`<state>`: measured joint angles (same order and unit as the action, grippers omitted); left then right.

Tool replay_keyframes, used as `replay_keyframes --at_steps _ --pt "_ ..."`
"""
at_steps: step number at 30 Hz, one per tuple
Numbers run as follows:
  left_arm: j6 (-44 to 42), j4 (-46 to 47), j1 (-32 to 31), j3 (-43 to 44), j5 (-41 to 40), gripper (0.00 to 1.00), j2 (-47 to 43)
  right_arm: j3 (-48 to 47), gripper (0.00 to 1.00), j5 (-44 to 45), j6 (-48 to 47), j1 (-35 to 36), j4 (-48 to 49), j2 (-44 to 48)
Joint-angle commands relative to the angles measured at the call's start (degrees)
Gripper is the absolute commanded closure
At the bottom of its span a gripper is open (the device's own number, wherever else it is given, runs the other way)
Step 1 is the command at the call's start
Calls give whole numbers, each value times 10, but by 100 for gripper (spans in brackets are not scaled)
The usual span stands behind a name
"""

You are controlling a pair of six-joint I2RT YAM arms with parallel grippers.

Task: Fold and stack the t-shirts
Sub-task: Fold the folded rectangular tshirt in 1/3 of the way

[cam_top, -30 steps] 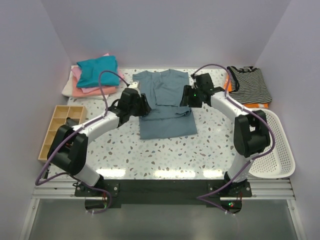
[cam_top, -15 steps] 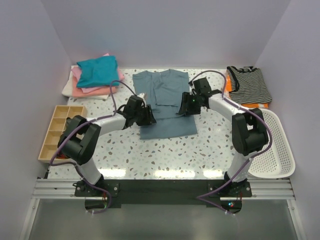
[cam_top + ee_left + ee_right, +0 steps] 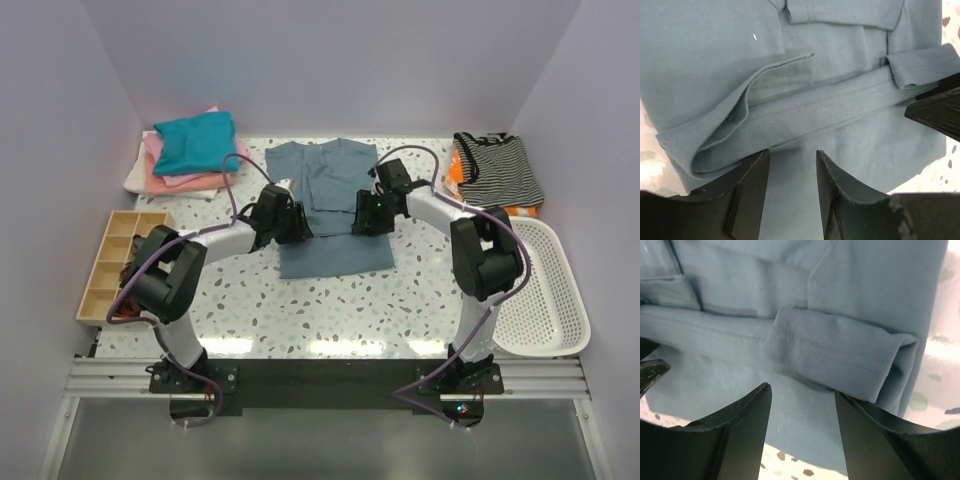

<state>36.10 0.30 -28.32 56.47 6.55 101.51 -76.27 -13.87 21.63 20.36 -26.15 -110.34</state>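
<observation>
The slate-blue t-shirt lies on the speckled table, its sides folded in and its hem doubled up across the middle. My left gripper is open, low over the shirt's left edge; in the left wrist view its fingers stand just before the folded hem. My right gripper is open over the shirt's right edge; in the right wrist view the hem fold lies just ahead of it. Folded teal, pink and white shirts are stacked at the back left.
A striped garment on an orange one lies at the back right. A white mesh basket stands at the right edge. A wooden compartment tray sits at the left edge.
Both grippers have moved down over the blue shirt's edges. The shirt's fold looks unchanged.
</observation>
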Motion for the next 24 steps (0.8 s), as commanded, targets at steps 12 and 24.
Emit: replay_keyframes --at_steps 12,24 --pt "-74 9 9 103 -106 51 54 -167 41 63 -26 -1 -7 -77" --pt "-96 -30 23 89 -200 45 -24 -166 39 184 -72 -18 -12 -10"
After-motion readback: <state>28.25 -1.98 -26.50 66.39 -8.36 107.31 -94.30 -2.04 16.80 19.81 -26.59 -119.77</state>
